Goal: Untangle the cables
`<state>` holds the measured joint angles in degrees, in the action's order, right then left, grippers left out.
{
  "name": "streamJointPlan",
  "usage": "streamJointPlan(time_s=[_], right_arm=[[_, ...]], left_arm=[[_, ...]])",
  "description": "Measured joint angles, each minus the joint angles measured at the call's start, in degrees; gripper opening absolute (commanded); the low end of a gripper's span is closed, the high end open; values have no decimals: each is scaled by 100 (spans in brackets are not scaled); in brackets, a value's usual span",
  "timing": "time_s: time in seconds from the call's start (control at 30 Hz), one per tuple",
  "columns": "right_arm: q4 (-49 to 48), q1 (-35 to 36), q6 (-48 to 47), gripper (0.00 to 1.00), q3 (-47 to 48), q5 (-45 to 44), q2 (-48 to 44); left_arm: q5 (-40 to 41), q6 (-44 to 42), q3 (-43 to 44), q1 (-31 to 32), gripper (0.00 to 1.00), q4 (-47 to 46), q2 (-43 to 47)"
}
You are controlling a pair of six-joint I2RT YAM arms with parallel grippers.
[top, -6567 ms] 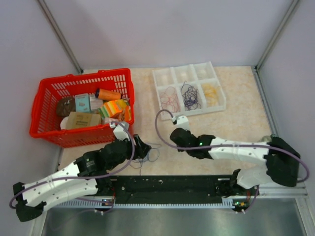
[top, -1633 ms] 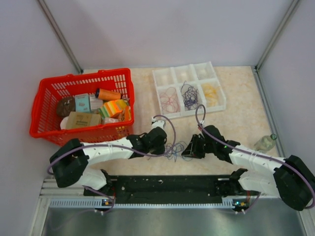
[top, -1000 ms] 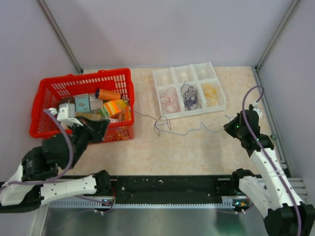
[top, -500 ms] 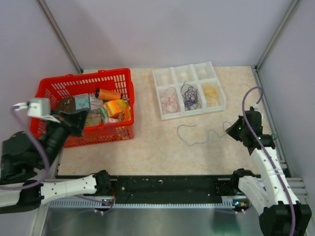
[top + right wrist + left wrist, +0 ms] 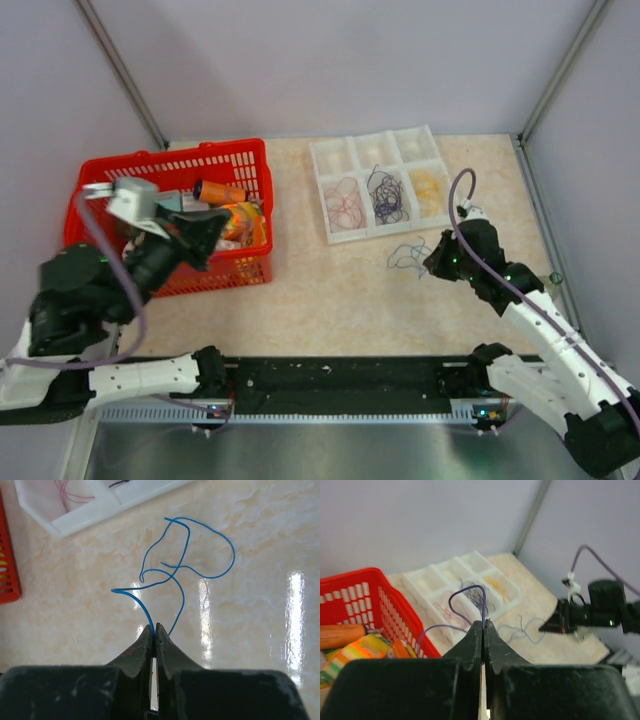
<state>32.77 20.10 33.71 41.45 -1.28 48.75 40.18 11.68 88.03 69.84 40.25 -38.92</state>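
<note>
I'm driving a robot lab cell here, not a home: plain pale walls (image 5: 330, 70) and bare metal posts (image 5: 125, 75) box in a marble-patterned worktop (image 5: 320, 300). A black mounting rail (image 5: 340, 375) carries the robot arms (image 5: 540, 320) along the bottom of the frame. The red basket (image 5: 235, 270) at left and the white compartment tray (image 5: 335, 157) at upper centre look like test props.
</note>
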Motion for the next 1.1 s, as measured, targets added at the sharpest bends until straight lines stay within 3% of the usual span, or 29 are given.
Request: streamJointPlan(time_s=[0.1, 0.17, 0.23, 0.3, 0.37, 0.4, 0.47, 0.5, 0.8, 0.9, 1.03, 1.1], right_arm=[[162, 389, -13, 1, 2, -144, 39], [212, 452, -20, 7, 2, -142, 256], [256, 455, -39, 26, 2, -127, 654], [284, 455, -81, 63, 2, -118, 1161], [323, 455, -166, 73, 15, -101, 1528], [354, 455, -219, 84, 59, -92, 1659], [409, 455, -299, 86, 227, -63, 1915], [409, 455, -323, 99, 310, -70, 2009], [267, 501, -284, 97, 824, -404, 3158], [219, 656, -334, 84, 848, -592, 3530], [203, 855, -289, 79, 848, -835, 3786], [195, 984, -208, 65, 846, -938, 3829]], left_arm=[[-756, 96, -400, 0, 0, -37, -358], [-1189, 166, -522, 0, 0, -33, -514], [-1582, 203, -529, 0, 0, -68, -535], [-1834, 251, -518, 0, 0, -129, -476], [-1886, 343, -509, 0, 0, -140, -380], [-1886, 376, -511, 0, 0, -144, -341], [-1873, 494, -610, 0, 0, -219, -264], [-1873, 557, -728, 0, 0, -275, -236], [-2133, 1248, -2411, 0, 0, -402, -319], [-2197, 1421, -2754, 0, 0, -437, -435], [-2315, 1620, -3073, 0, 0, -544, -527], [-2417, 1707, -3202, 0, 0, -671, -560]])
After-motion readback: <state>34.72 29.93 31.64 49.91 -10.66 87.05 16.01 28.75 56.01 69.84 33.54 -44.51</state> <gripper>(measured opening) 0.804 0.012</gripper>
